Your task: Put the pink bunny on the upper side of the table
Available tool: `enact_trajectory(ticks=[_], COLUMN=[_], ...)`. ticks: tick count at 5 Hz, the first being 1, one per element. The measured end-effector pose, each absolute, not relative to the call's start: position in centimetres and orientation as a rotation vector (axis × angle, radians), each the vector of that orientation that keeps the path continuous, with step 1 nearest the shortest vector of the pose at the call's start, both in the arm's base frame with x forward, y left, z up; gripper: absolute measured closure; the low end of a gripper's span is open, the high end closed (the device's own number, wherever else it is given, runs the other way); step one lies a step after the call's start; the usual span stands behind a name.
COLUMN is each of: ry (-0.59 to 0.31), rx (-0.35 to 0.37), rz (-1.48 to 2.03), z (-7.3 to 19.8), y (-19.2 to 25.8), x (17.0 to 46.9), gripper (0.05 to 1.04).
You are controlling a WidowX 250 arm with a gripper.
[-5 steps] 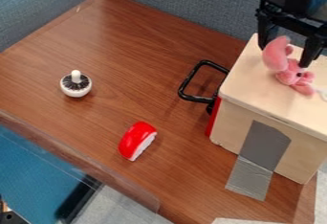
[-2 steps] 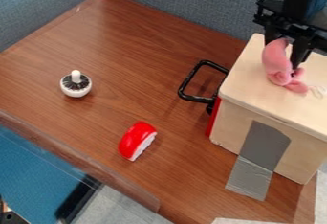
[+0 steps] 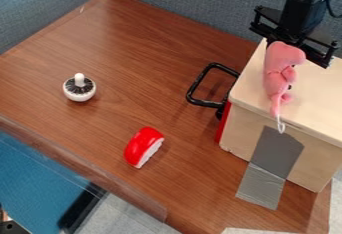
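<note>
The black gripper (image 3: 291,34) is at the upper right, above the back left part of the light wooden box, shut on the pink bunny (image 3: 276,73). Pink plush hides the fingertips. Held by its upper end, the bunny lies lengthwise on the box top, and its white string loop dangles by the box's front edge. The brown table (image 3: 143,53) extends to the left of the box.
On the right stands the wooden box (image 3: 314,103) with grey tape (image 3: 275,153) down its front. A black handle (image 3: 192,89) juts from its left side. A red and white toy (image 3: 143,147) and a white-and-black round object (image 3: 79,88) lie farther left.
The gripper has come down around the bunny and then shifted left with it. The bunny has swung from lying tilted on the box to lying lengthwise, string lowest.
</note>
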State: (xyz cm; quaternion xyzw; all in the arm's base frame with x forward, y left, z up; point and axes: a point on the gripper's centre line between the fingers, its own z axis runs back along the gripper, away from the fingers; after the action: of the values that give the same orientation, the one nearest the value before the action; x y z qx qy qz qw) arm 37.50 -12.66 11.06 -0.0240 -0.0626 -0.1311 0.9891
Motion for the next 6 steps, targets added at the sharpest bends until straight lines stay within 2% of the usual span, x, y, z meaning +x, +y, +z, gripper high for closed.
enact_trajectory(ticks=[3, 4, 5, 6], ry=[-0.136, -0.182, -0.203, -0.2], rx=[-0.076, -0.078, -0.045, 0.02], rz=[-0.127, -0.014, 0.129, 0.2], z=[11.9, 13.6, 13.8, 11.9], y=[-8.5, -4.5, 0.7, 4.0], x=[39.0, 39.6, 40.1, 41.0], gripper=[1.021, 1.021, 1.021, 1.021])
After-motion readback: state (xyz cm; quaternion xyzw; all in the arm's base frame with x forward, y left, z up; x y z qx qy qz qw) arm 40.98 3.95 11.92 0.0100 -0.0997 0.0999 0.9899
